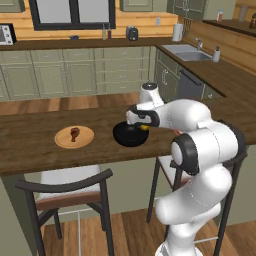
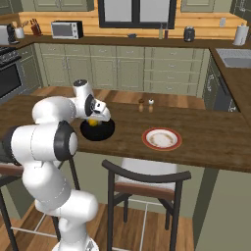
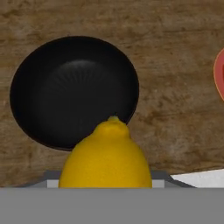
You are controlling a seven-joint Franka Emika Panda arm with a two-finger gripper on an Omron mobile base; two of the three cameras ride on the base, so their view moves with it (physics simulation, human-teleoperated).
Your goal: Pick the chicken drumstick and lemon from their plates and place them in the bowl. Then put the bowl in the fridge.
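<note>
Lemon (image 3: 107,155) gripped between the fingers, carried above the black bowl (image 3: 72,89) on the counter (image 3: 175,109), presumably for release into it. Chicken drumstick (image 1: 74,133) remains on the wooden plate (image 1: 62,140); red-rimmed plate (image 2: 161,138) lies empty.

Tabletop (image 1: 30,145): dark wood, running across both base views. Two small shakers (image 2: 145,105), one dark-topped and one white-topped, stand side by side on it near its far edge. Dark-framed chairs (image 1: 70,192) with white seats sit tucked under the near edge. Back wall: pale green cabinets (image 1: 75,75), microwave (image 2: 67,30), knife block (image 2: 35,27), paper towel roll (image 1: 177,32), toaster (image 1: 132,33). Sink (image 1: 187,51) with faucet on the right-hand counter. Dark window (image 2: 135,12) above.
</note>
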